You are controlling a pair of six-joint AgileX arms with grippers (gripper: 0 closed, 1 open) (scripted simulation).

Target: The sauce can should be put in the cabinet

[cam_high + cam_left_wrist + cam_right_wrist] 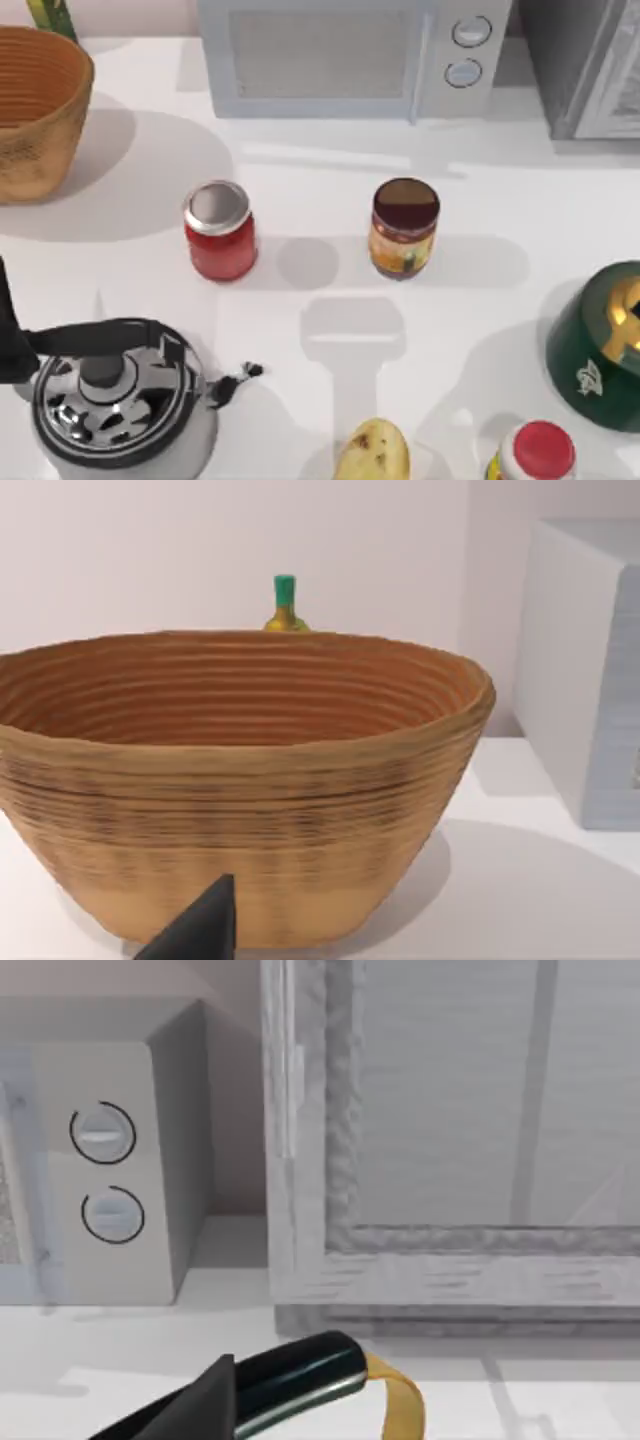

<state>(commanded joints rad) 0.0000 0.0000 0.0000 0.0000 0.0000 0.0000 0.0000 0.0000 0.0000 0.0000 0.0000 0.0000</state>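
The grasp has not begun. The grey, flat-panelled cabinet (585, 70) stands just right of the white microwave (350, 55). The cylindrical sauce can (404, 228), maroon-topped with a glossy label, stands upright in front of the microwave, untouched. Whether either end effector is wide or narrow, I cannot tell. Next move: 1 arm reaches for the can.
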